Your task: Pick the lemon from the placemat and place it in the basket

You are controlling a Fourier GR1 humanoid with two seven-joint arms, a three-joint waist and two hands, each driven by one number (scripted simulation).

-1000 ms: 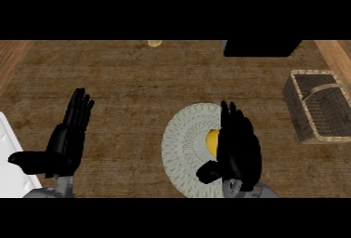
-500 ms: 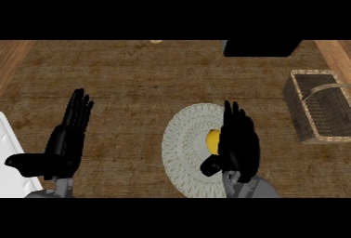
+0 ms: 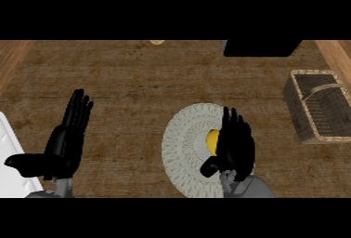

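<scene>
A yellow lemon lies on the round pale woven placemat, and my right hand covers most of it from the right. That hand is open, fingers straight and pointing away from me, thumb sticking out to the left below the lemon. The wicker basket with an arched handle stands at the right edge of the counter, apart from the hand. My left hand rests open at the lower left, fingers up.
A black box-like object sits at the back right. At the back edge lies a small pale round thing. A white object juts in at the lower left beside my left hand.
My right hand has shifted slightly toward me and its thumb has drawn nearer the lemon. The left hand has barely moved.
</scene>
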